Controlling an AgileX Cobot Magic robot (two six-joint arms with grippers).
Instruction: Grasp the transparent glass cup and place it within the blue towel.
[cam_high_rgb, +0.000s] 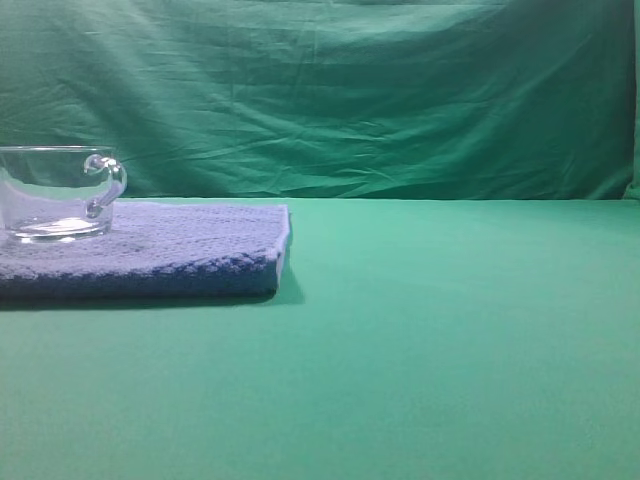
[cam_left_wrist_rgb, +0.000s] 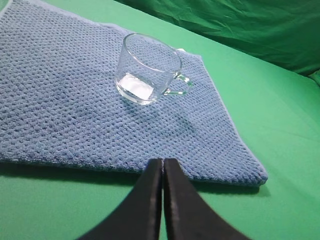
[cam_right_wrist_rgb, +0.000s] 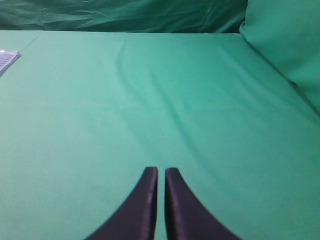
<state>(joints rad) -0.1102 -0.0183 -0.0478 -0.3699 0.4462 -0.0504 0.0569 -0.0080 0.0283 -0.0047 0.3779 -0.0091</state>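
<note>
Your glass cup (cam_left_wrist_rgb: 149, 69) stands upright on the blue towel (cam_left_wrist_rgb: 60, 105), placement looks done. Left hand (cam_left_wrist_rgb: 163, 167) and right hand (cam_right_wrist_rgb: 161, 172) both clenched, empty; just hold clear.

high: low, table-level, faces backdrop | left wrist: down over blue towel (cam_left_wrist_rgb: 65, 100) | right wrist: bare table, towel corner shared

A green cloth (cam_high_rgb: 450, 350) is covering the table, lying smooth and flat. Behind the cloth, a wrinkled green backdrop (cam_high_rgb: 350, 90) is hanging, meeting the cloth's far edge.
</note>
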